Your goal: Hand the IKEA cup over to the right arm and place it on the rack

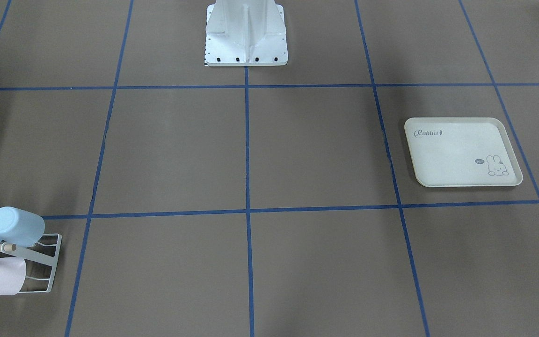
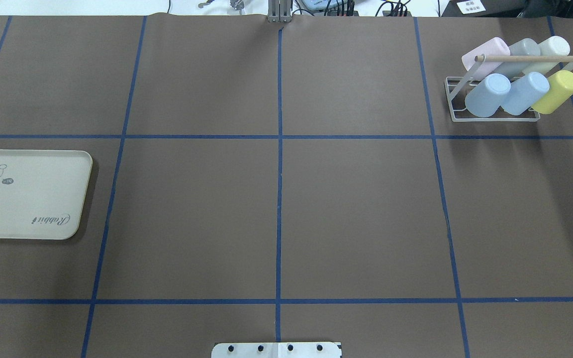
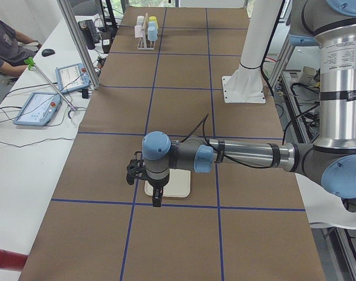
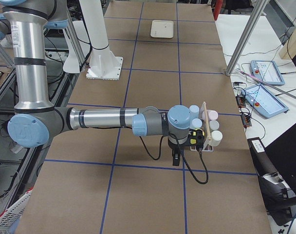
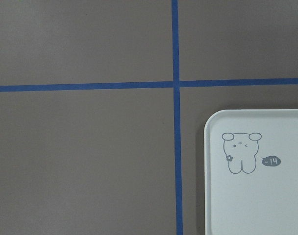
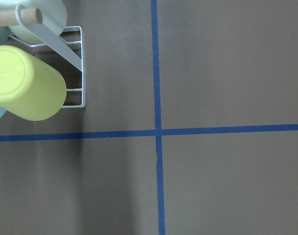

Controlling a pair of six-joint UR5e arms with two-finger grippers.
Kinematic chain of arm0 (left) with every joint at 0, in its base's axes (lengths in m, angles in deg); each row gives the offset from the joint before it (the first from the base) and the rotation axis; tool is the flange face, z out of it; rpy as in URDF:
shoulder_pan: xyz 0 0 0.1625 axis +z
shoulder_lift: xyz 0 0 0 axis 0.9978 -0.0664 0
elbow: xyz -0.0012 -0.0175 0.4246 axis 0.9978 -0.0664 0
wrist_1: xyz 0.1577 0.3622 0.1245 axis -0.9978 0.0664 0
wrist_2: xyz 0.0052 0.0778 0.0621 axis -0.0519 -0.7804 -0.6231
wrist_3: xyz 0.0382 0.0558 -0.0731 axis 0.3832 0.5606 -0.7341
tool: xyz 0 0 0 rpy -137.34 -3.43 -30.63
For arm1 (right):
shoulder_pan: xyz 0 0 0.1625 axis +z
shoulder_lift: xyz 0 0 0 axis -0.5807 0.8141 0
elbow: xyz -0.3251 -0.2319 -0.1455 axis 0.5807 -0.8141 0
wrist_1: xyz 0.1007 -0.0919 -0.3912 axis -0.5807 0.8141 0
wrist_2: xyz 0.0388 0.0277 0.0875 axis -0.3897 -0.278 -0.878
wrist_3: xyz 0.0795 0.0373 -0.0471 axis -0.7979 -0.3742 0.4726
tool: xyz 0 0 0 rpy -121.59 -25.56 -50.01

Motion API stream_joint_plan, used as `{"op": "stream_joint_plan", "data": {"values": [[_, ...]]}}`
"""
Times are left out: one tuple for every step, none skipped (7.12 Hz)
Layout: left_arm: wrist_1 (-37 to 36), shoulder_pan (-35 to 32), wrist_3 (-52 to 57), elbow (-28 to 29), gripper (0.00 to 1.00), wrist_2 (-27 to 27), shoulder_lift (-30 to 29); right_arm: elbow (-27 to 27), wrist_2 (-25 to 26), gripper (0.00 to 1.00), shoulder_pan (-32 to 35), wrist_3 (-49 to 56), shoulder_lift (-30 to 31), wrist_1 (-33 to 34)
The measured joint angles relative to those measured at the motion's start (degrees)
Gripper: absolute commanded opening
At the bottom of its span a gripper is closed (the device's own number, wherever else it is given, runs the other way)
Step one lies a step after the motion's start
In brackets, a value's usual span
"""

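A brown surface (image 2: 192, 214) gridded with blue tape (image 2: 279, 199) lies under even light, a white side surface (image 3: 20, 164) along its far edge holding pendants (image 3: 38, 108) and cables (image 2: 391, 7) beside an aluminium post (image 3: 78, 41).

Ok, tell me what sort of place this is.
Most likely a robotics lab: a left arm and right arm at a table taped into a blue grid, with control tablets on a side bench.

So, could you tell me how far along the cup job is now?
It looks finished, or nearly so. Done: six cups sit on the rack and the tray is bare. In hand: nothing; no cup shows at the left gripper near the tray or the right gripper by the rack. Left: no loose cup is visible.
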Motion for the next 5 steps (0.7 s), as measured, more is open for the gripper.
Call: {"op": "stream_joint_plan", "data": {"values": [[0.0,-0.1,0.0,-0.1,1.0,0.8,0.0,0.0,0.0,1.0,-0.1,-0.5,0.0,0.0],[0.0,-0.1,0.0,-0.1,1.0,1.5,0.1,0.0,0.0,1.0,-0.1,-1.2,0.0,0.0],[0.0,-0.1,0.0,-0.1,1.0,1.9,0.1,-0.1,0.0,1.0,-0.2,-1.6,0.0,-0.1],[0.0,-0.2,0.0,-0.1,1.0,2.0,0.1,-0.1,0.0,1.0,-0.2,-1.7,0.0,-0.1],[0.0,-0.2,0.0,-0.1,1.0,2.1,0.1,-0.1,0.0,1.0,-0.2,-1.8,0.0,-0.1]]}}
